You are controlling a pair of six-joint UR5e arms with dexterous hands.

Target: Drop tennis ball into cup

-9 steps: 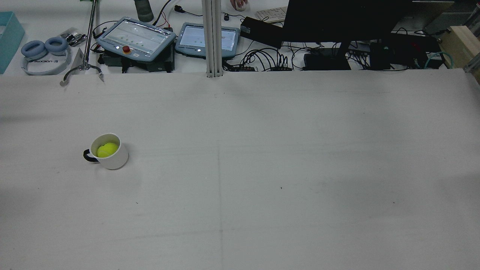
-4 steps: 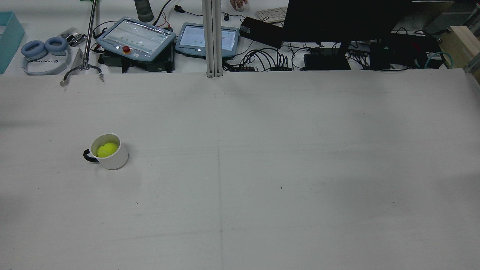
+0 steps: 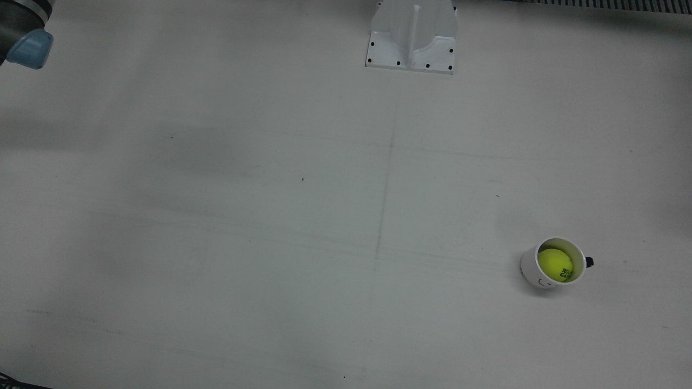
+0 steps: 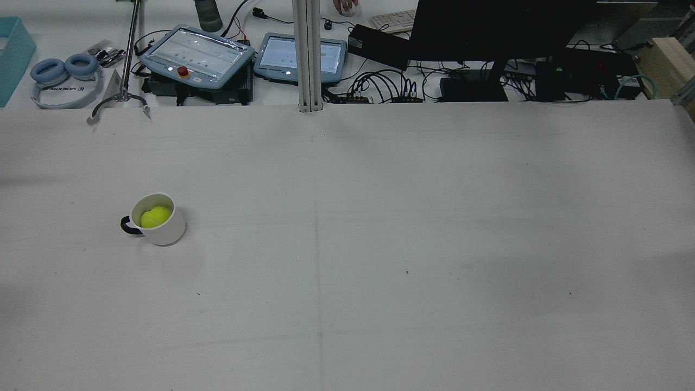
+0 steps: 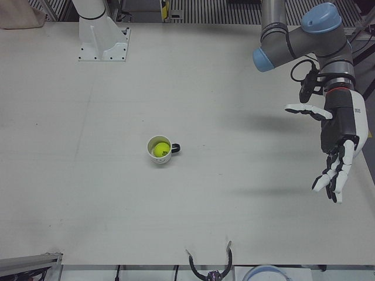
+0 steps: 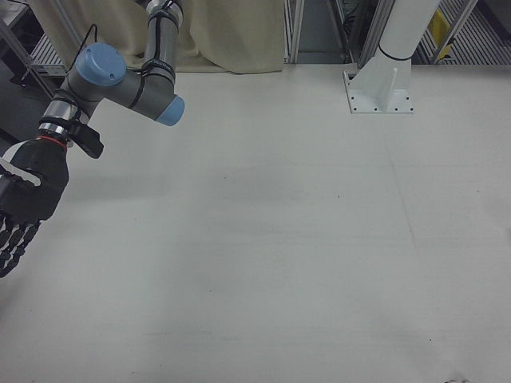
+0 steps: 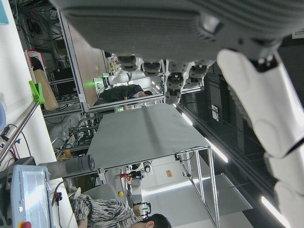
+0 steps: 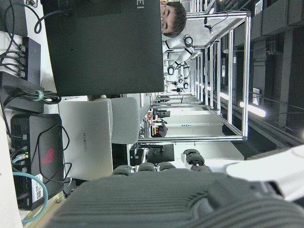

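A yellow-green tennis ball (image 4: 155,216) lies inside a white cup (image 4: 164,232) with a dark handle, standing upright on the table's left half in the rear view. The ball (image 3: 555,265) and cup (image 3: 532,269) also show in the front view, and the ball (image 5: 159,148) in the cup (image 5: 159,156) in the left-front view. My left hand (image 5: 341,140) is open and empty, raised well off to the side of the cup, fingers pointing out roughly level. My right hand (image 6: 24,202) is open and empty at the left edge of the right-front view.
A white pedestal base (image 3: 412,35) stands at the robot's side of the table. Beyond the far table edge lie two teach pendants (image 4: 196,55), blue headphones (image 4: 63,73), a monitor (image 4: 497,27) and cables. An aluminium post (image 4: 307,54) rises at the middle.
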